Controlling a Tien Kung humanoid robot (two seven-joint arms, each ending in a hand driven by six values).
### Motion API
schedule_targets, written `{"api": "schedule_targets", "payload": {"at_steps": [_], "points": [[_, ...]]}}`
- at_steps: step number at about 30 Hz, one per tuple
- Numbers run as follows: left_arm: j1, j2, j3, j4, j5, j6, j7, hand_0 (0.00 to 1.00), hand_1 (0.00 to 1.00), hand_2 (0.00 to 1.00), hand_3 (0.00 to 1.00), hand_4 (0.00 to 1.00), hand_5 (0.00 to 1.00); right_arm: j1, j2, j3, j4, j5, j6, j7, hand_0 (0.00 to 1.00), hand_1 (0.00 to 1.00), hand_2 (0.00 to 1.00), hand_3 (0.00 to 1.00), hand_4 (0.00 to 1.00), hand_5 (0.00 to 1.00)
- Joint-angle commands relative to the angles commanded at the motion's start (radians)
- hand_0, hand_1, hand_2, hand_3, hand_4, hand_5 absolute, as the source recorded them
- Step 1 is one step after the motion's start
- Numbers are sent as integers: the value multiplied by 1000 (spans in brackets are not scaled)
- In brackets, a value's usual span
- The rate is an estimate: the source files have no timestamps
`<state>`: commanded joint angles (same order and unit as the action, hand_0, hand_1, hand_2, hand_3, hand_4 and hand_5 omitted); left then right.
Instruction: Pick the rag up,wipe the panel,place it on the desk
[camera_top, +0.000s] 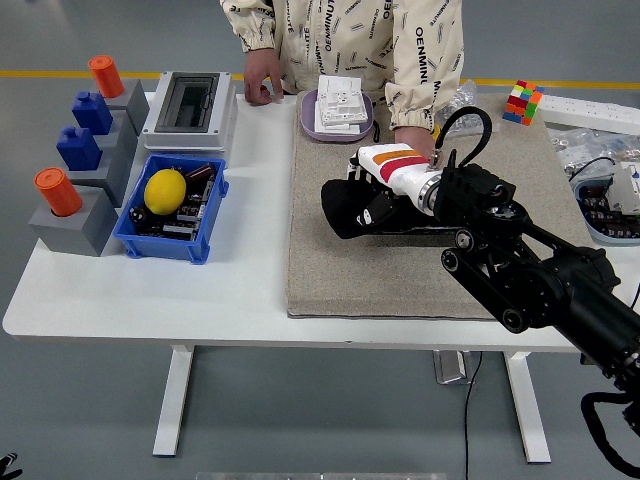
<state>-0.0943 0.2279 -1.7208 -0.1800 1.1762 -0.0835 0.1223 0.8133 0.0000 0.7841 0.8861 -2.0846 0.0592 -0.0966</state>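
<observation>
Head view of a white table (240, 290) seen from above, with a grey-beige mat (400, 270) covering its centre and right. From the lower right of the frame, the robot's black right arm reaches up and left across the mat. Its right hand (365, 208), below a white wrist cuff with red and orange stripes, lies at the middle of the frame with its fingers pressed down on a black rag (345, 205) bunched beneath them on the mat.

At the top centre, a person in a cream printed jacket stands at the far side. One of the person's hands (262, 80) rests on the table beside a grey electrical box (190, 105), the other (412, 138) on the mat just behind the robot's wrist. Between those hands sits a white switch panel (340, 103) on a purple tray (308, 122).

At the left, a blue bin (170, 208) holds a yellow lemon (164, 190). A Rubik's cube (522, 101) sits at the upper right.
</observation>
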Motion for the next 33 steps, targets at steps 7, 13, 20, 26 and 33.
{"api": "schedule_targets", "payload": {"at_steps": [7, 13, 20, 26, 33], "points": [[-2, -1, -4, 0, 4, -2, -3, 724, 716, 767, 626, 693, 582, -14, -17, 5, 3, 5, 2, 1, 315, 420, 462, 450, 974, 106], [8, -2, -13, 0, 8, -1, -1, 725, 716, 766, 626, 694, 583, -26, -68, 21, -1, 2, 4, 0, 315, 419, 462, 450, 974, 106], [9, -3, -18, 0, 13, -3, -5, 725, 716, 767, 626, 693, 583, -43, -123, 46, 2, 2, 6, 1, 315, 420, 462, 450, 974, 106], [13, -5, -23, 0, 14, -2, -3, 726, 716, 767, 626, 693, 583, -68, -183, 84, -1, -7, 8, 0, 314, 419, 462, 449, 974, 107], [19, -5, -22, 0, 17, -2, -3, 725, 716, 767, 625, 694, 583, -99, -229, 127, 0, -14, 8, 0, 314, 419, 462, 450, 974, 109]]}}
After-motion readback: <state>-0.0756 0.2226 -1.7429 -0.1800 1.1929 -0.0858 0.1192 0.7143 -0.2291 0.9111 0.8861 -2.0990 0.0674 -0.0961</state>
